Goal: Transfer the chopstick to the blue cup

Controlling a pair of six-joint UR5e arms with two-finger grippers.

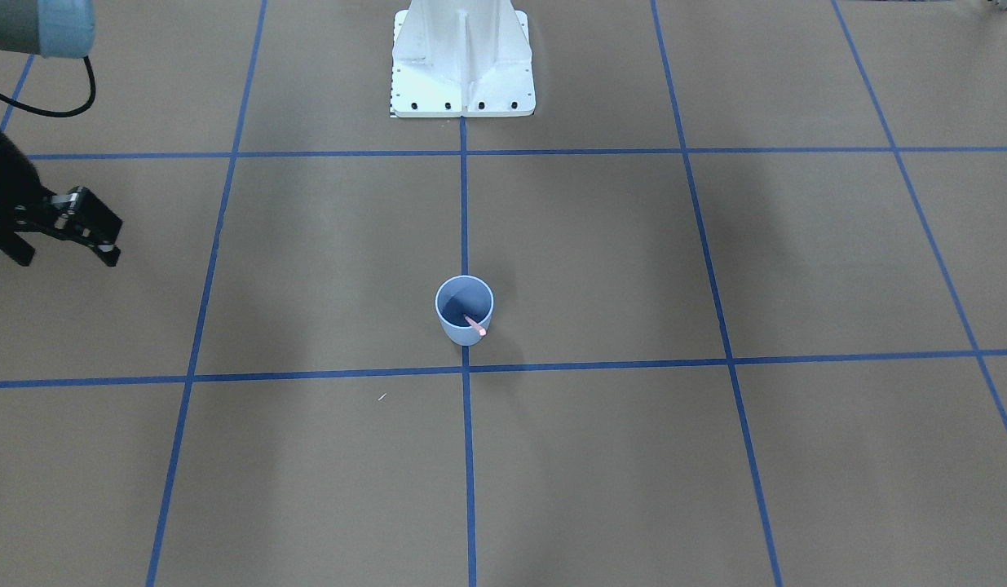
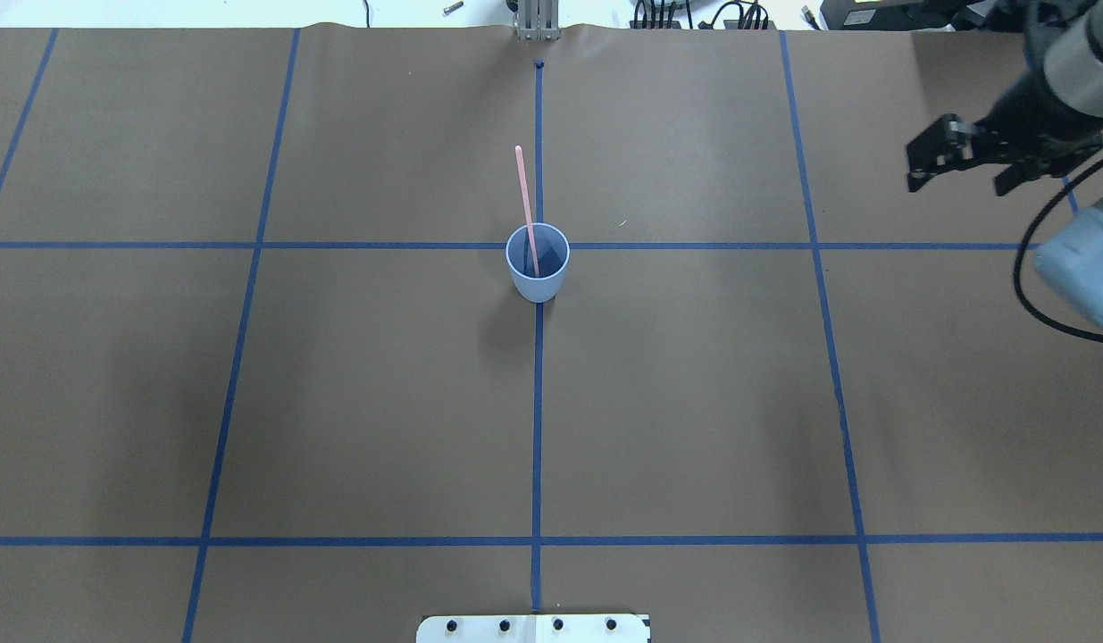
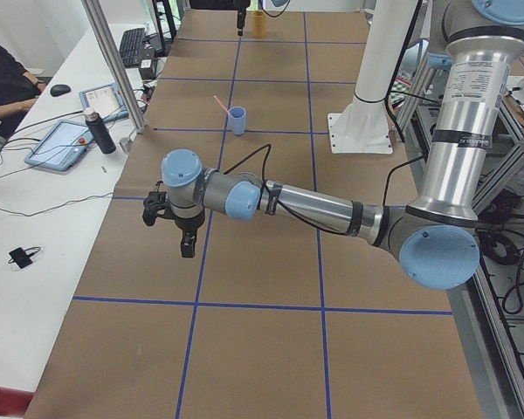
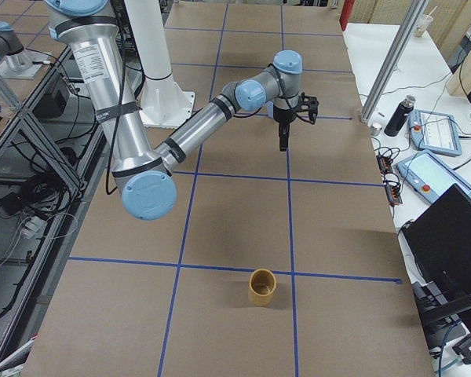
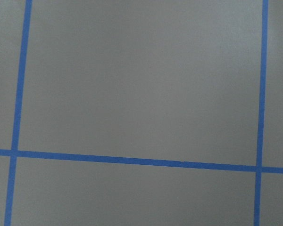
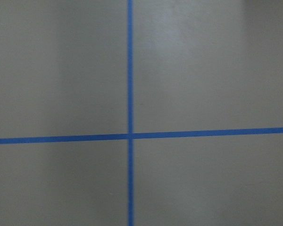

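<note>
The blue cup (image 1: 454,330) stands upright near the table's middle, on the centre tape line; it also shows in the overhead view (image 2: 538,288) and the left view (image 3: 237,122). One pink chopstick (image 2: 523,201) stands inside it and leans over the rim away from the robot; it shows too in the front view (image 1: 475,326) and the left view (image 3: 219,102). My right gripper (image 2: 957,186) is open and empty, far off to the cup's right; the front view shows it as well (image 1: 63,254). My left gripper (image 3: 179,236) shows only in the left view, far from the cup; it is open.
The white robot base (image 1: 462,81) stands behind the cup. A tiny white fleck (image 1: 382,397) lies on the paper beyond the cup. An orange cup (image 4: 261,287) stands near the table's right end. Blue tape lines grid the brown paper. Both wrist views show only paper and tape.
</note>
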